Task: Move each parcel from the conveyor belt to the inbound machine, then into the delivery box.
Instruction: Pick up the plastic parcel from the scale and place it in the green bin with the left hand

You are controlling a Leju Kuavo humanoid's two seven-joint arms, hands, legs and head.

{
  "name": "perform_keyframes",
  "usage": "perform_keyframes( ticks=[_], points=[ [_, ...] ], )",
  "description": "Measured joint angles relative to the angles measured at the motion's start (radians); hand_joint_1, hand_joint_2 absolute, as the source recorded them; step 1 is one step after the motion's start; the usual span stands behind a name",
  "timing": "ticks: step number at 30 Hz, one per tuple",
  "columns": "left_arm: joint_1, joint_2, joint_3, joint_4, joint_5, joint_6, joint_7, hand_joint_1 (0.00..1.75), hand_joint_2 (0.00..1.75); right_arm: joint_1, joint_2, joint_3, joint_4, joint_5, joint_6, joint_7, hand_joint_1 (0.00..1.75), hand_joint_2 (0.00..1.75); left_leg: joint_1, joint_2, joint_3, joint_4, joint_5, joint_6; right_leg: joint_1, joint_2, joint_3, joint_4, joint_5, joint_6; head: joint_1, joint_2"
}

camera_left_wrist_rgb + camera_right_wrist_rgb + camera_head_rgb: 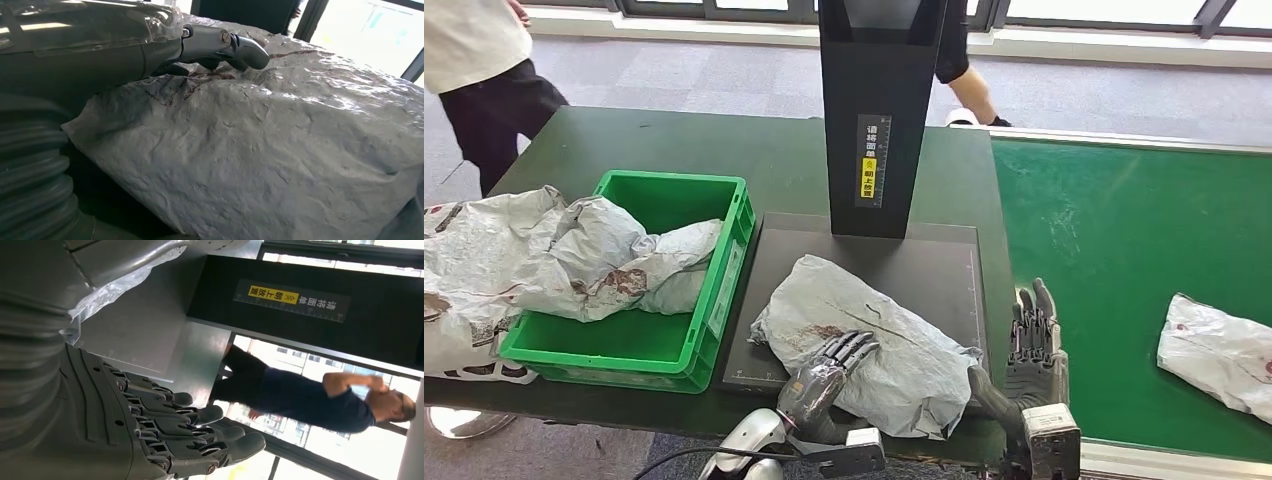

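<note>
- Parcel (864,340) lies on the inbound machine (944,270), under the left hand (829,370), likely for scanning
- Left hand's fingers rest flat on it, gripping nothing
- Right hand (1036,345) stands just beside, fingers extended, empty
- Delivery box (724,200) waits beyond the left hand

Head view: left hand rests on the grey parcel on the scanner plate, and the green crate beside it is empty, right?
Not quite. The green crate already holds grey parcels, as the head view shows. The left hand does rest on the grey parcel on the scanner plate.
</note>
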State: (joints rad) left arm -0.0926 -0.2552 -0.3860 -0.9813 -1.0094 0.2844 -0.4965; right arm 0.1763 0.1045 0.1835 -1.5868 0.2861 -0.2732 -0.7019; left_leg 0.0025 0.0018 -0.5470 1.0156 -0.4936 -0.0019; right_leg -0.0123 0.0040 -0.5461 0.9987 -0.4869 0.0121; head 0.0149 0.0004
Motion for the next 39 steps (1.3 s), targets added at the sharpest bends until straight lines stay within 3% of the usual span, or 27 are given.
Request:
perform_keyframes(
  ticks=[6, 7, 10, 11, 18, 31, 39],
  points=[
    [-0.019, -0.005, -0.01, 0.06, 0.005, -0.007, -0.006, 0.0, 1.75, 0.0, 0.0, 0.0, -0.006, -0.001, 0.0, 0.0, 0.0, 1.75, 0.0, 0.0, 0.0, 0.0, 0.0, 0.0, 0.0, 0.0, 0.0, 0.0, 0.0, 0.0, 0.0, 0.0],
    [-0.023, -0.006, -0.011, 0.069, 0.008, -0.012, -0.009, 0.36, 1.75, -0.001, 0.0, 0.0, -0.006, -0.001, -0.001, 0.0, 0.0, 1.75, 0.0, 0.0, 0.0, 0.0, 0.0, 0.0, 0.0, 0.0, 0.0, 0.0, 0.0, 0.0, 0.0, 0.0],
    [-0.043, -0.011, -0.013, 0.11, 0.018, -0.026, -0.024, 1.67, 1.75, -0.012, 0.0, 0.0, -0.006, -0.006, -0.007, 0.0, 0.0, 1.75, 0.0, 0.0, 0.0, 0.0, 0.0, 0.0, 0.0, 0.0, 0.0, 0.0, 0.0, 0.0, 0.0, 0.0],
    [-0.051, -0.013, -0.014, 0.124, 0.022, -0.026, -0.032, 1.75, 1.75, -0.016, 0.0, 0.0, -0.005, -0.008, -0.009, 0.0, 0.0, 1.75, 0.0, 0.0, 0.0, 0.0, 0.0, 0.0, 0.0, 0.0, 0.001, 0.0, 0.0, 0.0, 0.0, 0.0],
    [-0.072, -0.018, -0.013, 0.152, 0.082, 0.018, -0.099, 1.75, 1.75, -0.036, 0.001, 0.0, -0.003, -0.018, -0.001, 0.0, 0.0, 1.75, 0.0, 0.0, 0.001, 0.0, 0.0, 0.0, 0.0, 0.0, 0.002, 0.0, 0.0, 0.0, 0.0, 0.0],
    [-0.066, -0.017, -0.011, 0.102, 0.099, 0.019, -0.108, 1.75, 1.75, -0.072, 0.002, 0.0, 0.022, -0.023, 0.02, 0.0, 0.0, 1.75, 0.0, -0.001, 0.0, 0.0, 0.0, 0.0, 0.0, -0.001, 0.001, 0.0, 0.0, 0.0, 0.0, 0.0],
    [-0.028, -0.011, 0.012, 0.02, 0.173, 0.04, -0.165, 1.75, 1.75, -0.065, 0.002, 0.001, 0.028, -0.034, 0.021, 0.0, 0.0, 1.75, 0.0, 0.0, 0.0, 0.0, 0.0, 0.0, 0.0, 0.0, 0.001, 0.0, 0.0, 0.0, 0.0, 0.0]
  ],
)
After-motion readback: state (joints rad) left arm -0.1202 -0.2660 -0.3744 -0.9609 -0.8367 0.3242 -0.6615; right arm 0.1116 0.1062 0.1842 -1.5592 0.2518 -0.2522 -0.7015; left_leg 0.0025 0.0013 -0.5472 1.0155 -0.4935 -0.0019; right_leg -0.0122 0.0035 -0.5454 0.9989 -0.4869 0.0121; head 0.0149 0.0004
